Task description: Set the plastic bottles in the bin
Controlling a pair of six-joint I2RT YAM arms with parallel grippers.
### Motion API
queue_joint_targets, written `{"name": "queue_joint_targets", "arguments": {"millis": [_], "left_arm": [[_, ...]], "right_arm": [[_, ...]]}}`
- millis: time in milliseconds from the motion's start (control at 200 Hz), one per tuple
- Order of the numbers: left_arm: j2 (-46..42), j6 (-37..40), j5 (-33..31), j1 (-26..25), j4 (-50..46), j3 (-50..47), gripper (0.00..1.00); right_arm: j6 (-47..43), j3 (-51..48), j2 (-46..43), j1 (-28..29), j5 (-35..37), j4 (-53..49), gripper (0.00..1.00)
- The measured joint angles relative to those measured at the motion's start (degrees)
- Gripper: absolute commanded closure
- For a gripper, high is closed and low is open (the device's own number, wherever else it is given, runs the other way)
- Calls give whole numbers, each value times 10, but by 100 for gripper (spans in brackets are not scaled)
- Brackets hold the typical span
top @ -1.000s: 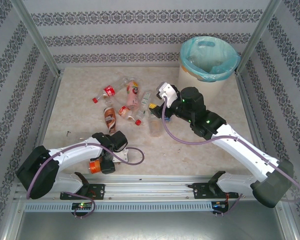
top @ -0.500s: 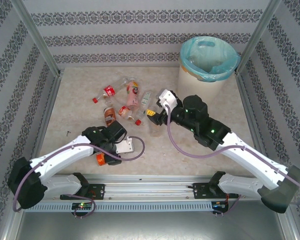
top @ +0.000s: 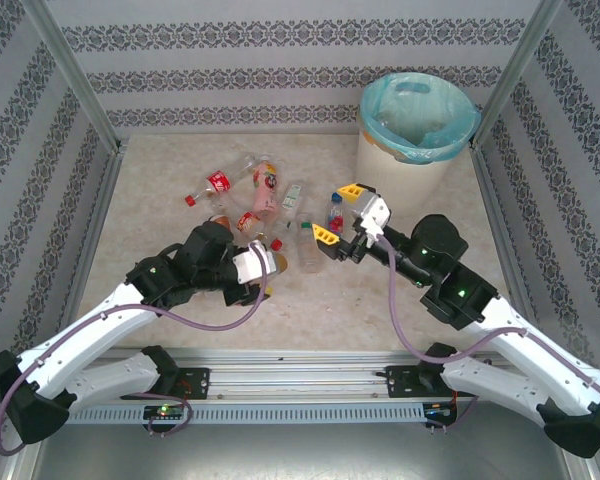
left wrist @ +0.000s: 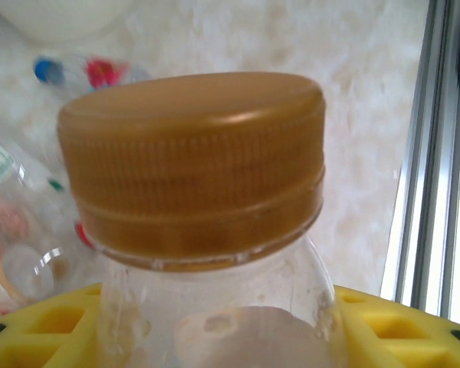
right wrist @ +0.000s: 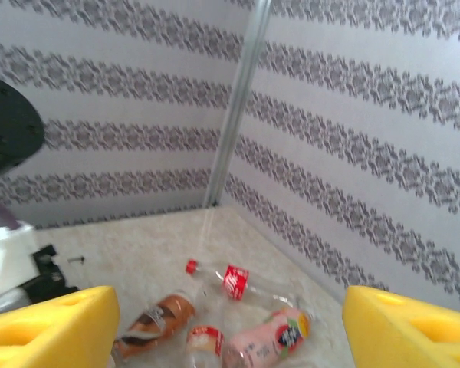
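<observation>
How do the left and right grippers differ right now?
The left gripper is shut on a gold-capped bottle; the right gripper is open and empty. The right gripper is nearer the bin than the left gripper. Both have yellow fingers.

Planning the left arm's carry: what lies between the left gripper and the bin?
In the top view, loose bottles and the open right gripper lie between the left gripper and the bin.

Robot lab test cell: wallpaper-panel walls (top: 280, 75), aluminium frame posts (top: 80, 85), marble-look tabletop (top: 140, 200), metal mounting rail (top: 300, 380).
</observation>
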Motion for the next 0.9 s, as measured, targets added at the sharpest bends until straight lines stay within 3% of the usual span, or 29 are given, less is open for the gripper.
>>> {"name": "queue_joint_targets", "arguments": {"millis": [175,694,899], "left_arm": [[0,-13,10,0,79,0,100],[-24,-9,21,0,168,5,100],[-52,-9,39,0,197,5,100]], "right_arm": [[0,0,-3,0,-50,23,24],[-2,7,46,12,-173,46,21],[19,25,84,15,-179,54,18]]}}
